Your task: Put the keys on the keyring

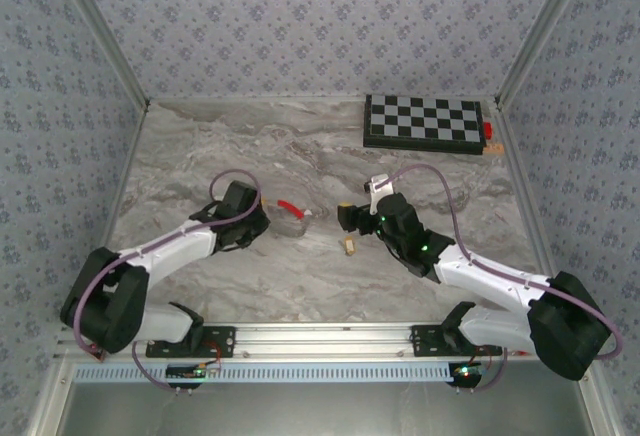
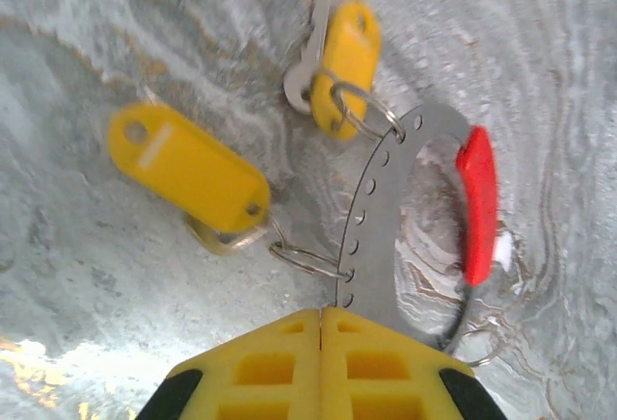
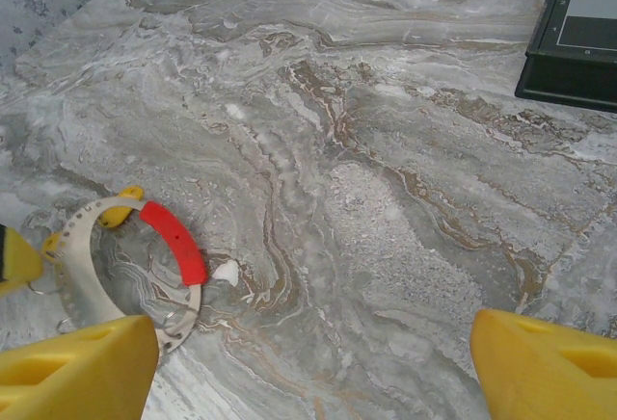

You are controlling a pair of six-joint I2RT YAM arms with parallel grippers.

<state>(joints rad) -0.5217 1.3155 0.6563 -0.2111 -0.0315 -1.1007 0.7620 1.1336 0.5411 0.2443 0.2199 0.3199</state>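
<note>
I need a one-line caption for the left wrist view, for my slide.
Left pincer, shut, at the grey band of the keyring, with two yellow tags linked to it.

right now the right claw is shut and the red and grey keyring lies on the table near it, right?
Not shut: the right claw is open, fingers wide apart in the right wrist view. The keyring does lie on the table near it.

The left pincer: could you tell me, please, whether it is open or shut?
Shut: on the left pincer the two yellow fingertips press together with no gap between them.
</note>
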